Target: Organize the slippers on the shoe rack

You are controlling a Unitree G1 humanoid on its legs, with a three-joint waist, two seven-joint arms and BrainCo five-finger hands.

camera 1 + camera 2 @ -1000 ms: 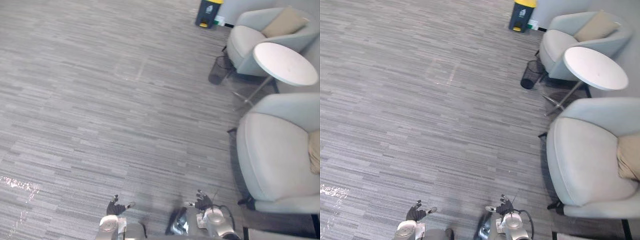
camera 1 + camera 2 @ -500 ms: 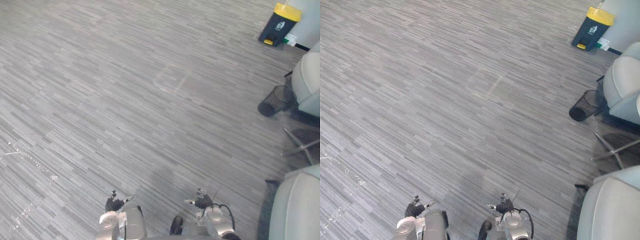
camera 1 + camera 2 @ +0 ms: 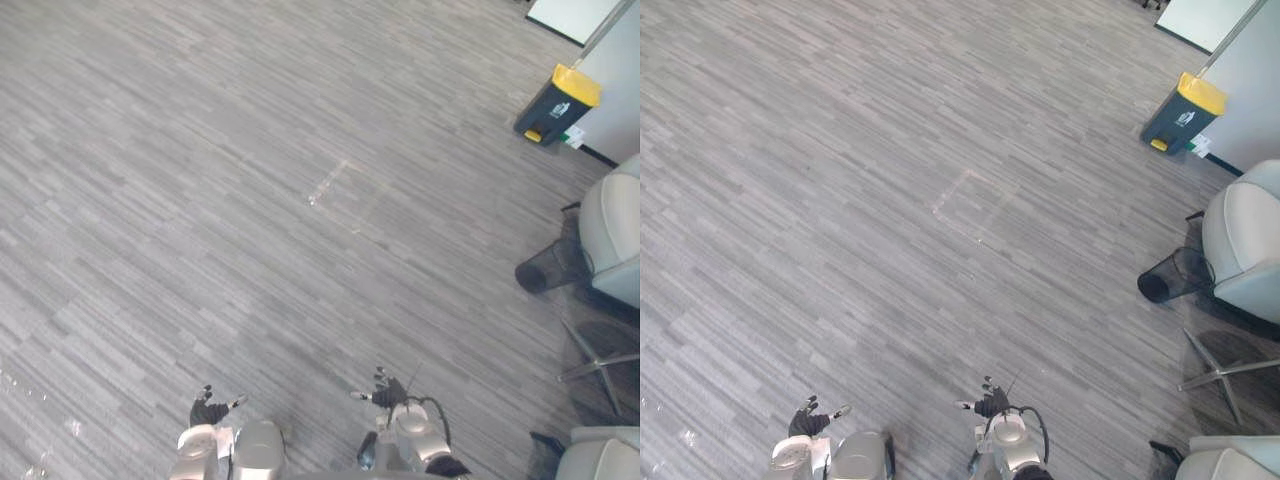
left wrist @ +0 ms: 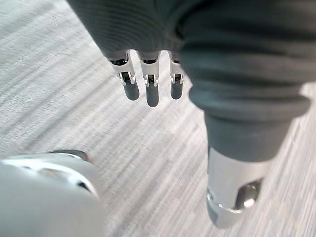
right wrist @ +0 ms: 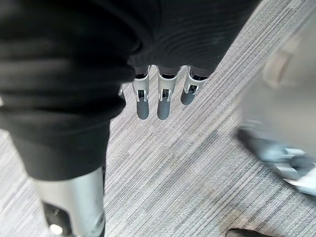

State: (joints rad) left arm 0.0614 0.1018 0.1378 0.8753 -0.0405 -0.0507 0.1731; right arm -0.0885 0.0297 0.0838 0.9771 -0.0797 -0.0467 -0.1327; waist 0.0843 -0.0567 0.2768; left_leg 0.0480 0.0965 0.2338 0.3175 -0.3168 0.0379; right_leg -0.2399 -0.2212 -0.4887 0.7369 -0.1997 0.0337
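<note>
Both arms hang low at the near edge of the head views. The left hand (image 3: 208, 410) is at the lower left and the right hand (image 3: 388, 392) at the lower middle, well apart from each other, both above the carpet floor (image 3: 250, 200). Left wrist view: fingers (image 4: 152, 91) straight, side by side with narrow gaps between them, dark tips pointing at the carpet. The thumb (image 4: 232, 197) stands off to one side, apart from the row, and bare grey carpet shows in the gap between thumb and fingers. Right wrist view: same posture. Its fingers (image 5: 165, 101) are straight and slightly spread, and its thumb (image 5: 74, 207) is held clear of them, with striped carpet directly past the tips. Neither hand touches the floor as far as the views show. Surroundings, from the head views: grey carpet in long narrow stripes with a faint pale square outline (image 3: 970, 205) marked on it, ahead of the hands. To the far right stands a dark bin with a yellow lid (image 3: 556, 104), beside a light wall (image 3: 622, 90). Nearer on the right, a black mesh wastebasket (image 3: 545, 268) sits just beside a pale grey armchair (image 3: 612, 235). Thin metal legs (image 3: 600, 360) stand on the carpet below that, and the corner of a second armchair (image 3: 600, 458) is at the lower right.
</note>
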